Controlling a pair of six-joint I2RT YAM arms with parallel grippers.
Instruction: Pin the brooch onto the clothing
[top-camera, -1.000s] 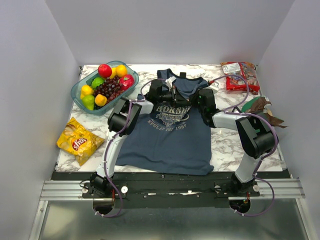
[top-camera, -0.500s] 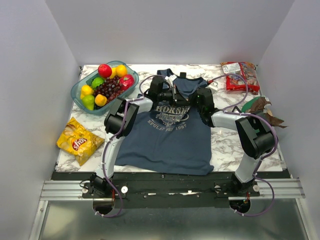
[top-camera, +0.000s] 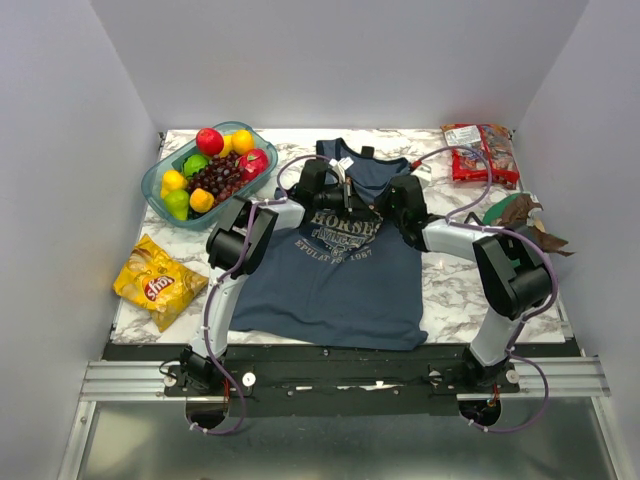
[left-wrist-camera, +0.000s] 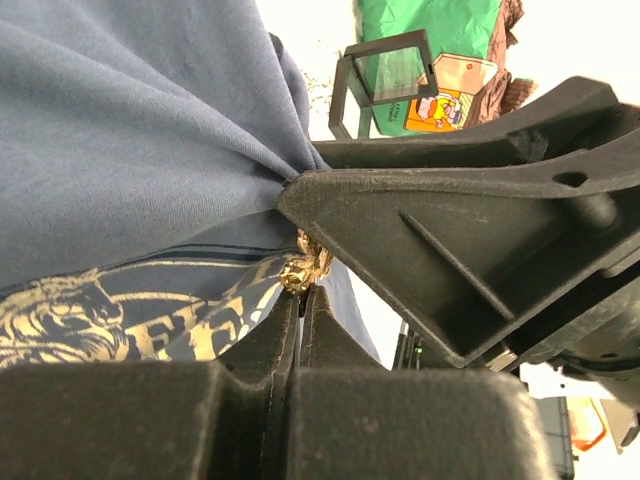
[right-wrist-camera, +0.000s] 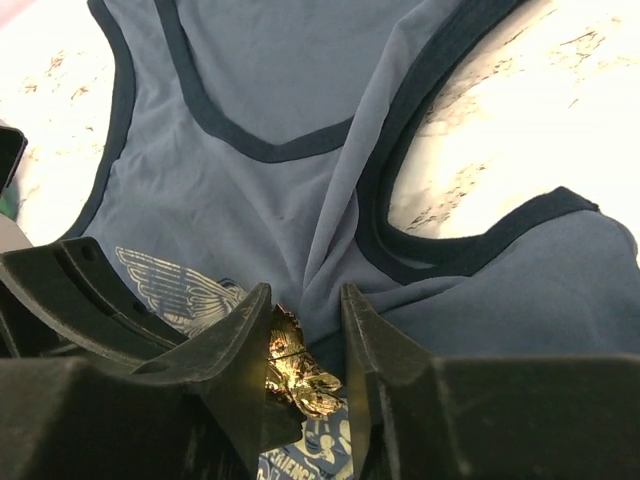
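The slate-blue tank top (top-camera: 335, 270) lies flat mid-table, with its HORSES print under the two grippers. The gold brooch (left-wrist-camera: 305, 268) sits at the tip of my left gripper (left-wrist-camera: 301, 292), whose jaws are shut on it right against the print. In the right wrist view the brooch (right-wrist-camera: 300, 375) rests against the left finger of my right gripper (right-wrist-camera: 305, 300). A raised fold of the tank top (right-wrist-camera: 330, 250) is pinched between those fingers just below the neckline. In the top view the left gripper (top-camera: 343, 192) and right gripper (top-camera: 378, 200) meet tip to tip over the chest.
A teal bowl (top-camera: 152, 190) of fruit stands at the back left. A yellow chips bag (top-camera: 160, 282) lies at the left. A red snack packet (top-camera: 478, 152) lies at the back right, a green-brown packet (top-camera: 515, 212) at the right. A small black-framed box (left-wrist-camera: 385, 75) stands beyond the shirt.
Both grippers have shifted slightly away from the shirt's neckline, staying together. The left arm's elbow has swung a little to the left. The fold stays bunched between them.
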